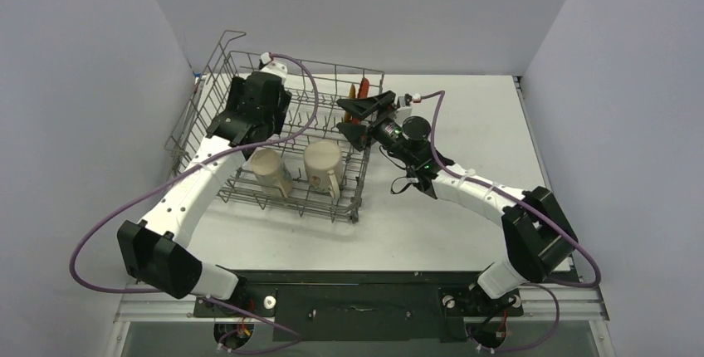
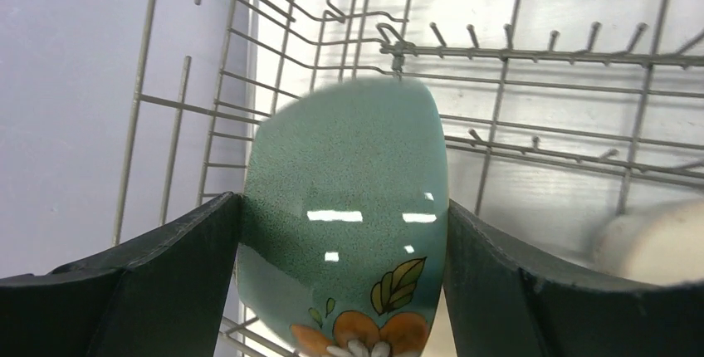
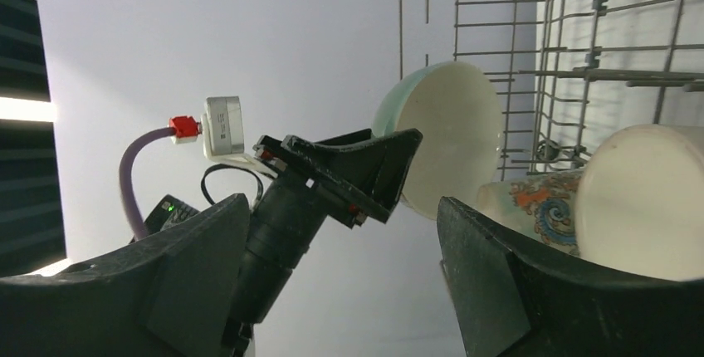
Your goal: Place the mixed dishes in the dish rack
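My left gripper (image 1: 253, 116) reaches down into the grey wire dish rack (image 1: 217, 65) at its far left. It is shut on the bowl (image 2: 349, 149), which is green with an orange flower outside and white inside (image 3: 444, 129). The bowl is tilted on edge above the rack wires (image 2: 498, 54). My right gripper (image 1: 354, 119) is open and empty at the rack's right side. A cream mug (image 1: 270, 171) and a patterned mug (image 1: 324, 166) lie in the rack's front. The red plate's edge (image 1: 364, 88) and a yellow saucer edge (image 1: 352, 91) stand at the rack's far right.
The rack's tall mesh sides surround my left gripper. In the right wrist view the two mugs (image 3: 639, 199) lie close to my right finger. White tabletop (image 1: 481, 124) lies to the right of the rack; grey walls close in on the left, right and back.
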